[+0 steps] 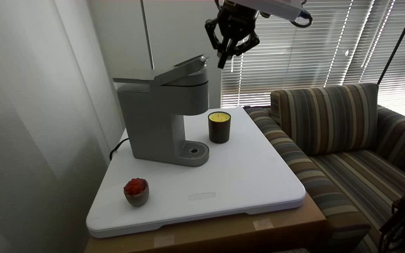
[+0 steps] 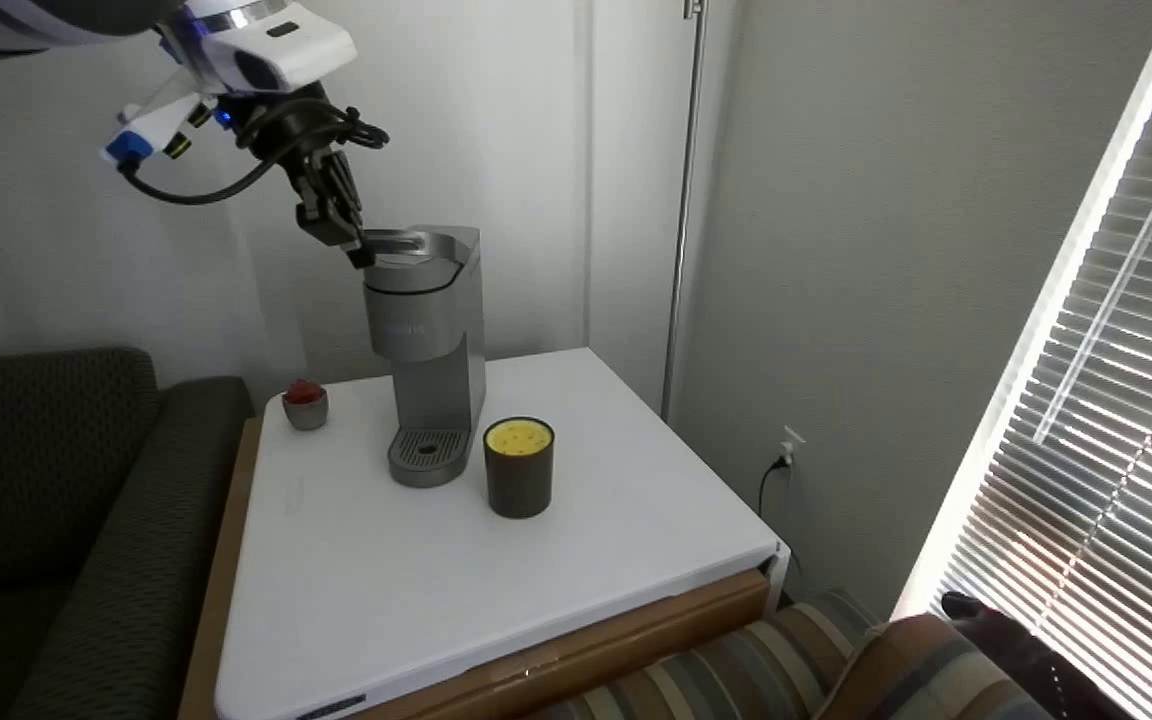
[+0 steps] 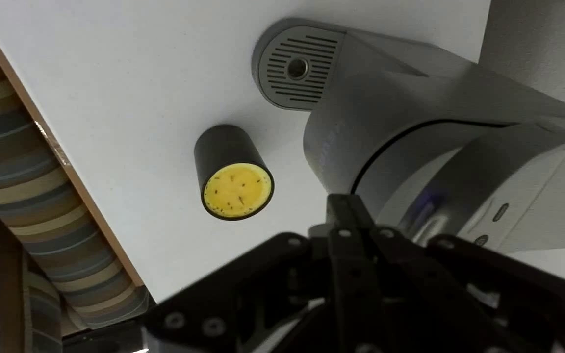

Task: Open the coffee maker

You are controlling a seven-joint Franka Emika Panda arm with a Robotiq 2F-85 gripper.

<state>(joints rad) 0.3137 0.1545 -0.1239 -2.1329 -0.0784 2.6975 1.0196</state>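
The coffee maker (image 1: 153, 123) is a boxy grey machine standing upright on a white table. It also shows in an exterior view (image 2: 431, 330) and in the wrist view (image 3: 361, 108). Its darker top lid (image 1: 181, 70) slopes up toward the front, with a shiny front edge. The round drip base (image 3: 297, 68) holds nothing. My gripper (image 1: 222, 63) is shut and empty, just in front of the lid's front edge at about its height. A small gap shows between them there. In an exterior view the fingertips (image 2: 361, 250) overlap the lid's edge. In the wrist view the closed fingertips (image 3: 344, 200) partly cover the machine's head.
A black cup with yellow contents (image 1: 219, 128) stands beside the drip base. A small bowl with red contents (image 1: 137, 193) is on the machine's other side. A black cord (image 1: 118, 144) runs behind. A wall is behind the machine; a striped armchair (image 1: 329, 140) adjoins the white table (image 1: 244, 175).
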